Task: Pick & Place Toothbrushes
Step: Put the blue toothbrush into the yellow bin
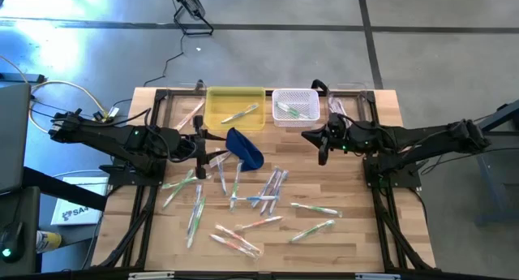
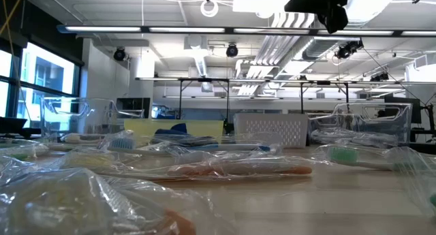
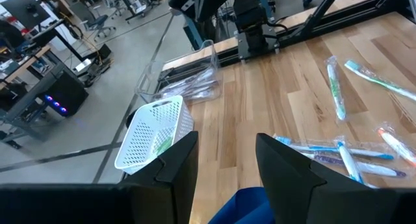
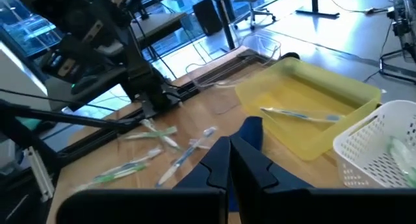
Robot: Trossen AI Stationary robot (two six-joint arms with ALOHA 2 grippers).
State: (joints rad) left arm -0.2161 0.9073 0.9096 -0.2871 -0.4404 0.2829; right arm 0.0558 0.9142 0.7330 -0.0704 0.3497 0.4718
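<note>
Lettering showed only on a white box [image 1: 71,213] on the floor left of the table, too small to read. The left gripper [image 1: 200,143] hung with fingers [image 3: 281,162] parted and empty above the dark blue pouch [image 1: 246,145]. The right gripper [image 1: 323,142] was pressed closed, empty. Toothbrushes [image 1: 268,191] lay scattered mid-table; one lay in the yellow tray [image 1: 214,104], one in the white basket [image 1: 280,96].
</note>
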